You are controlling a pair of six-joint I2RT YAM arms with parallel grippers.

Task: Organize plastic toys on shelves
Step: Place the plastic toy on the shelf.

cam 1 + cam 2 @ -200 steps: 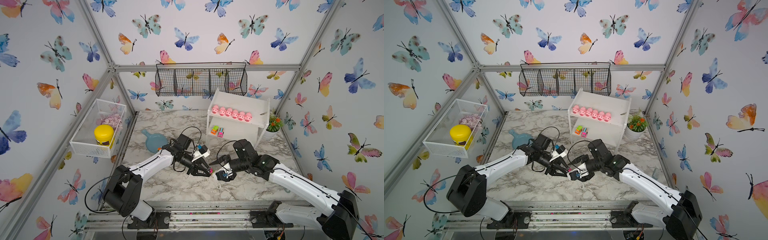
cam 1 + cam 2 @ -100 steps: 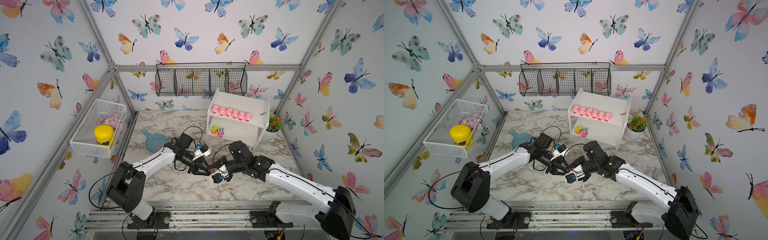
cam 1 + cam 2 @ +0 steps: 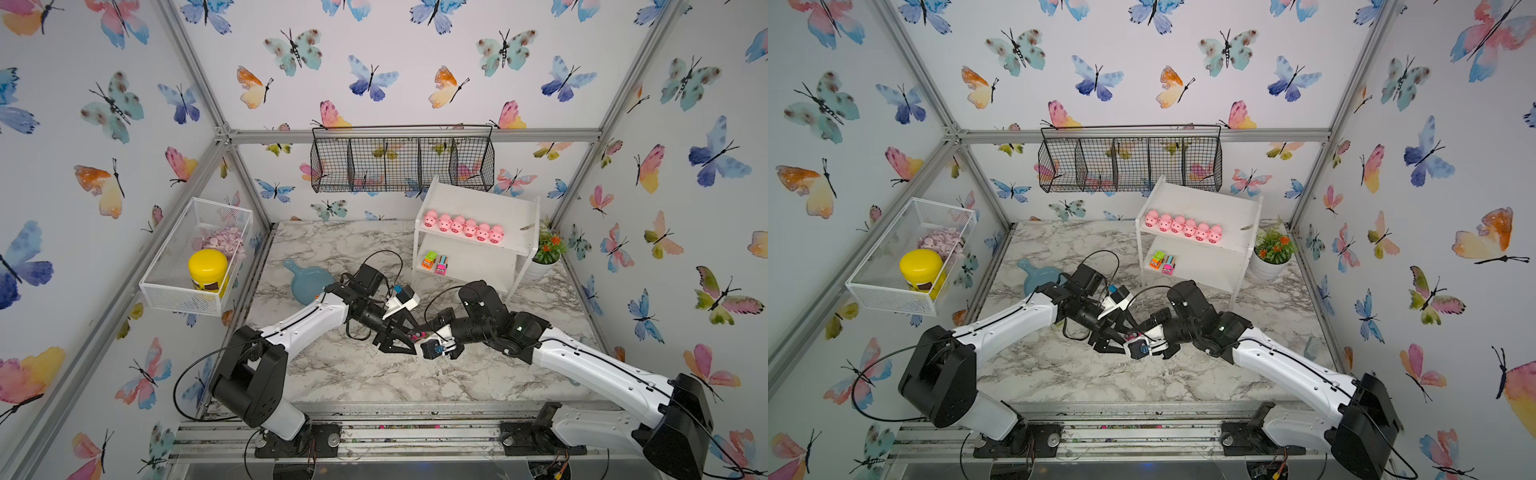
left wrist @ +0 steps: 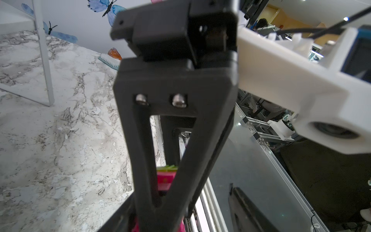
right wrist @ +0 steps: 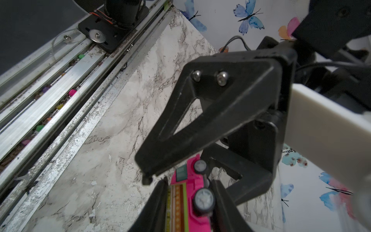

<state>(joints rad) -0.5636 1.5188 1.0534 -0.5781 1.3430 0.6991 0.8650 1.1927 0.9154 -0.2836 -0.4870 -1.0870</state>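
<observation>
My two grippers meet tip to tip above the middle of the marble table. The right gripper (image 5: 189, 180) is shut on a pink toy truck (image 5: 188, 202), which lies on its side with its wheels showing. In both top views the truck (image 3: 415, 333) (image 3: 1133, 334) is a small pink spot between the arms. The left gripper (image 4: 174, 213) (image 3: 400, 337) is open, its fingers spread either side of the right gripper's finger and the truck (image 4: 164, 178). On the white shelves (image 3: 490, 203), several pink pigs (image 3: 463, 226) line the upper board. An orange-green truck (image 3: 429, 259) and a pink truck (image 3: 441, 264) sit on the lower board.
A blue pan-shaped dish (image 3: 309, 284) lies behind the left arm. A white mesh basket (image 3: 166, 286) on the left wall holds a yellow-lidded jar (image 3: 208, 270) and pale discs. A black wire basket (image 3: 401, 164) hangs on the back wall. A potted plant (image 3: 546, 253) stands beside the shelves.
The right gripper has closed on the pink truck and the left gripper has opened off it. Both arms have shifted slightly to the left.
</observation>
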